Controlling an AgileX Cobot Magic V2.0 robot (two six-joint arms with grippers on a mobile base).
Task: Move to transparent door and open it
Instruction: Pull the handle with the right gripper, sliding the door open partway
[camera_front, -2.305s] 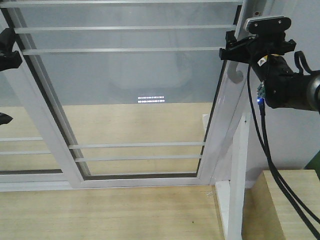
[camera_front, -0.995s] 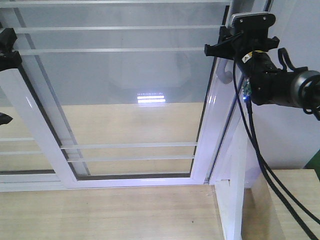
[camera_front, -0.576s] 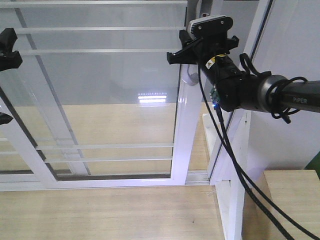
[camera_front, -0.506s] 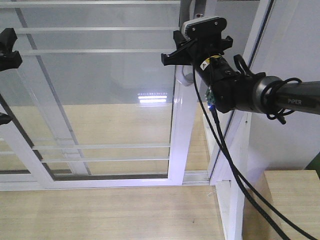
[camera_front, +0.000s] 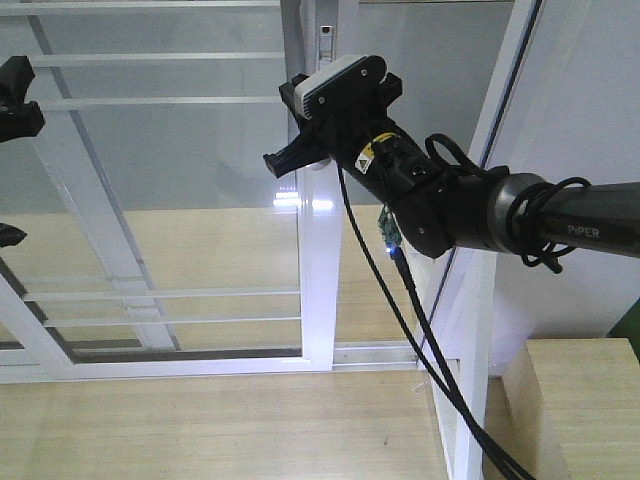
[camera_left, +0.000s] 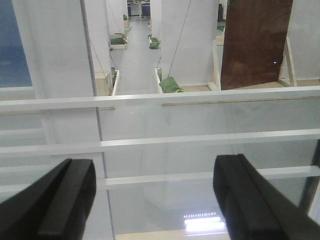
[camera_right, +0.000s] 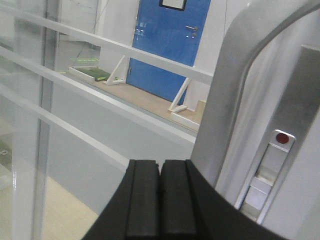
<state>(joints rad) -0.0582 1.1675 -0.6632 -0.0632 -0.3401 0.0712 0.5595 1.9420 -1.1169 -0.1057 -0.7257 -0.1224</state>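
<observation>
The right hand (camera_right: 160, 170) has its two black fingers (camera_right: 143, 200) pressed flat together with nothing between them. In the right wrist view they sit just left of the curved grey handle (camera_right: 235, 85), which arches up and over to the right; whether they touch it cannot be told. Beside the handle, a small latch plate with a red dot (camera_right: 282, 137) is set into the white frame.

From the front, this hand is raised against the upper part of the vertical right stile (camera_front: 320, 260) of the transparent door (camera_front: 190, 190), with a white-topped wrist camera (camera_front: 335, 85) just behind the fingers. The black forearm runs off to the right, and its dark cables (camera_front: 415, 330) hang down across the opening.

The door stands upright, its glass crossed by thin horizontal white bars (camera_front: 160, 102). Its right stile is well apart from the bare white door-frame post (camera_front: 478, 300), so a gap lies between them. Behind the glass a second white-framed panel (camera_front: 85, 190) overlaps the door.

The left hand (camera_left: 155, 190) has its fingers spread wide apart and holds nothing, facing the barred glass. In the front view it shows only at the left edge.

Below the sill lies a pale wooden floor (camera_front: 200, 425), and a wooden box (camera_front: 575, 400) sits at the lower right.
</observation>
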